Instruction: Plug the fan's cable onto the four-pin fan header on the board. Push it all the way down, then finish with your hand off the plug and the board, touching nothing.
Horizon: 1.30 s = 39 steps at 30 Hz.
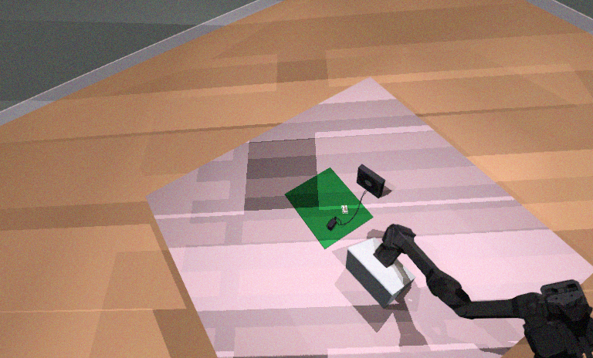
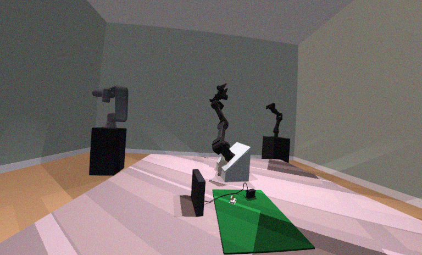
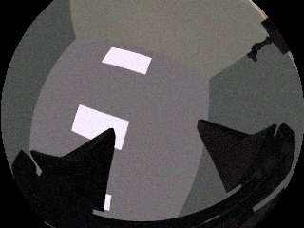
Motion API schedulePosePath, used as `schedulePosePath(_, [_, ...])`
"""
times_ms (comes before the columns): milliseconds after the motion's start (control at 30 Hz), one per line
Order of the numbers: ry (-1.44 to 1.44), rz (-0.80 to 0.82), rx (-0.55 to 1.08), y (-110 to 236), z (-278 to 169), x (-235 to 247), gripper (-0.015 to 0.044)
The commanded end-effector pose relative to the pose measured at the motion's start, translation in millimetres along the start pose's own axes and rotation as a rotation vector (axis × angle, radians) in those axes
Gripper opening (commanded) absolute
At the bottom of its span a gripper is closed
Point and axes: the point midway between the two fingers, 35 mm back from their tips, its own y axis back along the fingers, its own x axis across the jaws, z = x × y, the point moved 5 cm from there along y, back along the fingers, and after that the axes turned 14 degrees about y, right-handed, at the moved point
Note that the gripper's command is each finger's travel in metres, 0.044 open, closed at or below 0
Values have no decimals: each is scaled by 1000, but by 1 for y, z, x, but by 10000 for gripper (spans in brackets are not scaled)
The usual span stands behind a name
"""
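The green board lies flat. The small white fan header stands on it near one edge. The black plug is on or just above the board, beside the header and apart from it. The thin black cable curves from the plug to the fan, which stands upright beside the board. My gripper is open and empty, raised high and facing the ceiling, far from the plug. Its fingers are not clear in the top view.
My arm rises from a white wedge-shaped block beside the board. In the exterior view, a grey arm on a black pedestal and a small dark arm on another pedestal stand in the background.
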Motion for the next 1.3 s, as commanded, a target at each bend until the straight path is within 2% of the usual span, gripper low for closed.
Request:
schedulePosePath(0, [0,0,0,0,0,0,426])
schedulePosePath(133, [-1,-1,4,0,-1,1,440])
schedulePosePath(267, [-46,-7,88,9,-20,24,440])
schedulePosePath(700, [-592,76,330,55,-80,170,440])
schedulePosePath(800, [-729,88,395,68,-88,202,440])
schedulePosePath(1100, [-1299,131,684,127,-91,340,440])
schedulePosePath(1267, [-1284,131,768,137,-89,361,440])
